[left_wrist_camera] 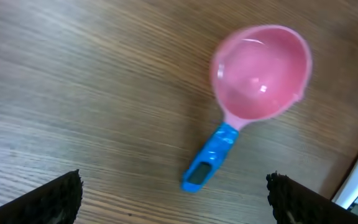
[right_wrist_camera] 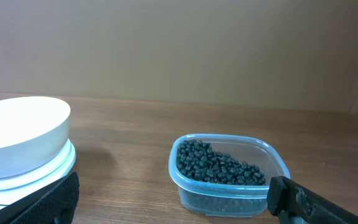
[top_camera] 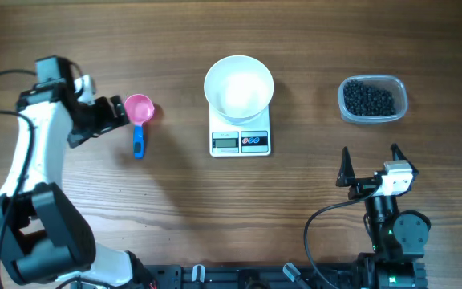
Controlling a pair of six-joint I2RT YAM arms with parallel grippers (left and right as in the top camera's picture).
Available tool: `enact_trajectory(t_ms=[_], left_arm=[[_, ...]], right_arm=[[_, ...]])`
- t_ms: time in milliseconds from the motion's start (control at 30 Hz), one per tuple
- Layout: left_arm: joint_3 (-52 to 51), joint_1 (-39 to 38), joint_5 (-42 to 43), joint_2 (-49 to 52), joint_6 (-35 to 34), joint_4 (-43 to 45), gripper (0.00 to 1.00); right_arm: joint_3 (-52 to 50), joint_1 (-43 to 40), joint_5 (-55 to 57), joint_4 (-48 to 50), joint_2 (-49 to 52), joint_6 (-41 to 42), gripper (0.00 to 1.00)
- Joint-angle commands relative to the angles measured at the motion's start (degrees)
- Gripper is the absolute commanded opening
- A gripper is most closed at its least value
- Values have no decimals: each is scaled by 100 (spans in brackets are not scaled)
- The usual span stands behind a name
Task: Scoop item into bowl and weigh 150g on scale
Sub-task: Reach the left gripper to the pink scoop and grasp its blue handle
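We log the left gripper (top_camera: pixel 121 111) spread wide, holding nothing. The pink scoop (left_wrist_camera: pixel 260 71) lies just ahead of its fingertips, seemingly untouched, though overhead the gap is hard to judge. Right gripper (top_camera: pixel 370 160) also wide and empty: the black beads (top_camera: pixel 367 98) sit in the clear tub (top_camera: pixel 403 103) straight ahead of it, well apart, and the white bowl (top_camera: pixel 239 84) stands on the scale (top_camera: pixel 241 142) ahead to its left.

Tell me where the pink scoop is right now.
In the overhead view the pink scoop lies left of the scale and bowl, directly in front of the open left gripper, which is not touching it.
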Motion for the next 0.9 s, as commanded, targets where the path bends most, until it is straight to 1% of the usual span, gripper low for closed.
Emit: enact_trajectory(t_ms=[0,33,67,200,233,267,367,500,567,667,700,800,867], left_arm=[[-42,219,743,52,140,31,79],[-42,212,793,55,155,153,100],[-48,201,787,61,160,195,100],[-140,201,787,313,184,219,100],[-256,201,859,455,417,295,100],[-299,201,901,538,509,321,100],[-315,201,1523,905,986,411,100],[-315,201,1567,1255,1047,575,96],[-315,201,1591,1338,1060,730,96],[-315,201,1928,1473,1060,984,96],[-315,201,2098,1576,1062,1014,93],[-315,201,2142,1784,1060,1005,89],[-315,201,2352,1827,1060,892,82]], right_arm=[[-4,-17,72,11,-35,-20,100],[-4,-17,72,11,-35,-22,100],[-4,-17,72,11,-35,-24,100],[-4,-17,72,11,-35,-22,100],[-4,-17,72,11,-35,-22,100],[-4,-17,72,11,-35,-24,100],[-4,-17,72,11,-35,-22,100],[-4,-17,72,11,-35,-22,100],[-4,-20,72,11,-35,-22,100],[-4,-17,72,11,-35,-22,100],[-4,-17,72,11,-35,-22,100],[-4,-17,72,11,-35,-22,100],[-4,-17,72,11,-35,-22,100]])
